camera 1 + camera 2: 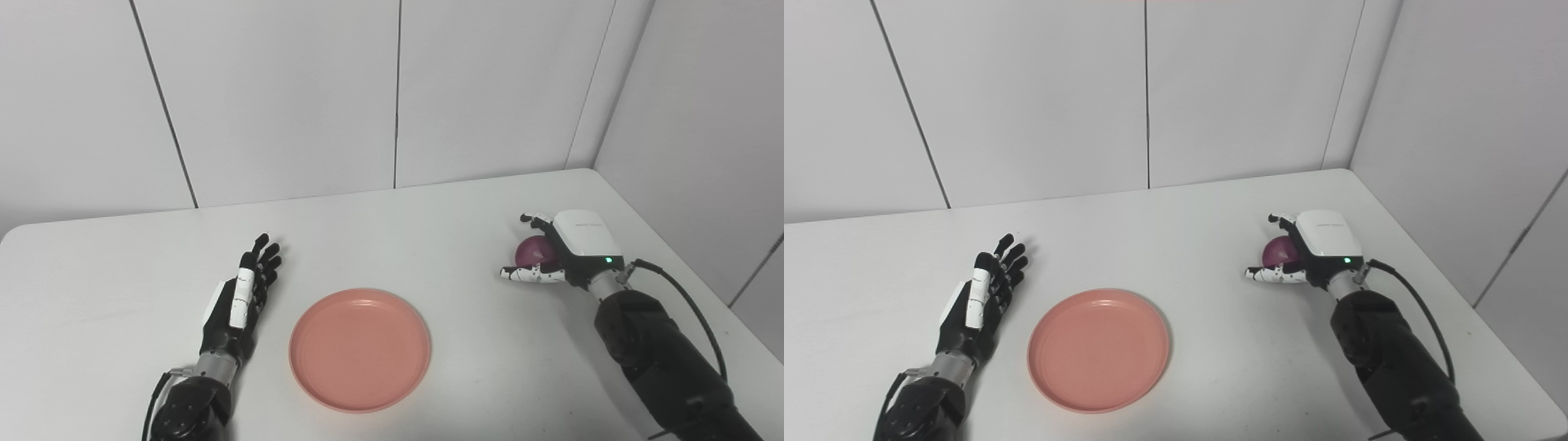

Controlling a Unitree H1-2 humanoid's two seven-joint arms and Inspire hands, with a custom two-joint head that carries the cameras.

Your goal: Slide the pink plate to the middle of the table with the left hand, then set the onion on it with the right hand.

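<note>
The pink plate (360,349) lies flat on the white table (392,233), near the middle and close to the front. My left hand (245,300) lies open and flat on the table just left of the plate, not touching it. The dark red onion (534,251) sits at the right side of the table. My right hand (566,251) is wrapped around it: the fingers (531,218) curl over its far side and the thumb (530,275) lies along its near side. The onion is at table height.
White wall panels stand behind the table and along its right side. The table's right edge (686,245) runs close to my right arm. A black cable (686,294) loops off the right wrist.
</note>
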